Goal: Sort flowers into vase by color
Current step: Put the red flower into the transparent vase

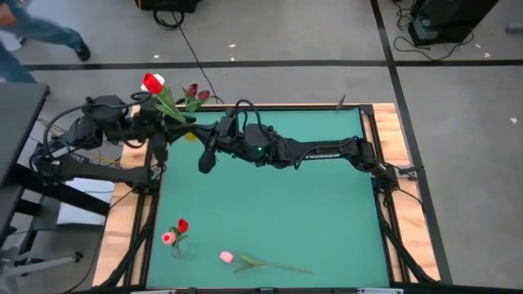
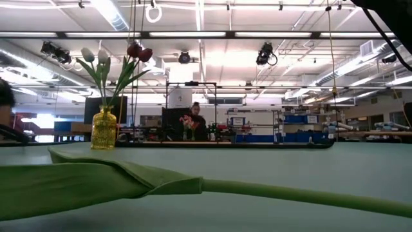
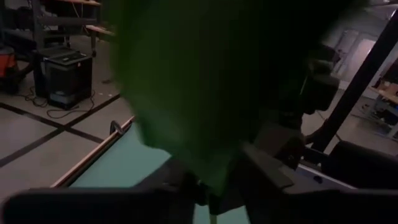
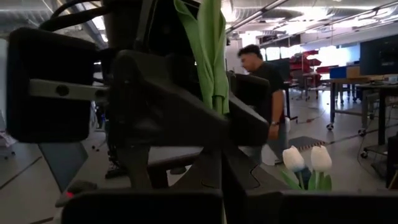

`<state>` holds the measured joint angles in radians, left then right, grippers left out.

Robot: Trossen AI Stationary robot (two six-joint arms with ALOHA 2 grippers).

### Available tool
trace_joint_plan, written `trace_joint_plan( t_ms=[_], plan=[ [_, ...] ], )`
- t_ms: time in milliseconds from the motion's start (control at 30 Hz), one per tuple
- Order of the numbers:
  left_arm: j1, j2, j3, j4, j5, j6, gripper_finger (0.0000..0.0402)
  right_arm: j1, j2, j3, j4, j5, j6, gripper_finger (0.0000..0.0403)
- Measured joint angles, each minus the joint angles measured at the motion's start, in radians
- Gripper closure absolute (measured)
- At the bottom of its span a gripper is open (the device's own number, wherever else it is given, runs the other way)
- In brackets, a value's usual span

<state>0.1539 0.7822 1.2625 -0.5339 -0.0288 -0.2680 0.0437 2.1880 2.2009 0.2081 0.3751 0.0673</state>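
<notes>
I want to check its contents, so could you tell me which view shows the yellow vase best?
The low view: the yellow vase stands in full side view, holding white tulips and maroon tulips. The high view shows only a small yellow patch of it; the right wrist view just two white buds; the left wrist view nothing.

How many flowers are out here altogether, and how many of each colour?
White tulips: 2, in the yellow vase.
Maroon tulips: 2, in the same vase.
Red tulips: 2, one in the clear vase, one up by the arms.
Pink tulips: 2, one lying on the table, one in the clear vase.
Total: 8.
</notes>
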Motion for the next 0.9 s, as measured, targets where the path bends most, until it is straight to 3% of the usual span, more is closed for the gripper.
trace_joint_plan(
  t_ms=[167, 300, 433, 700, 800, 900],
  plan=[
    [0.000, -0.013, 0.000, 0.007, -0.003, 0.001, 0.0375, 0.001, 0.000, 0.000, 0.001, 0.019, 0.000, 0.0402],
    [0.000, -0.024, -0.001, 0.010, -0.003, 0.000, 0.0392, 0.001, 0.000, 0.000, 0.005, 0.016, 0.000, 0.0402],
    [0.000, -0.029, -0.002, 0.008, -0.005, -0.009, 0.0368, 0.002, 0.001, 0.000, 0.011, 0.033, 0.005, 0.0402],
    [0.000, -0.040, 0.000, 0.018, -0.012, -0.006, 0.0263, -0.001, 0.001, 0.000, 0.035, 0.053, 0.008, 0.0402],
    [0.000, -0.045, 0.000, 0.028, -0.028, -0.001, 0.0254, -0.002, 0.001, 0.000, 0.036, 0.053, 0.008, 0.0402],
    [0.000, -0.047, 0.001, 0.035, -0.050, 0.003, 0.0273, -0.004, 0.001, 0.000, 0.036, 0.058, 0.008, 0.0402]
  ],
)
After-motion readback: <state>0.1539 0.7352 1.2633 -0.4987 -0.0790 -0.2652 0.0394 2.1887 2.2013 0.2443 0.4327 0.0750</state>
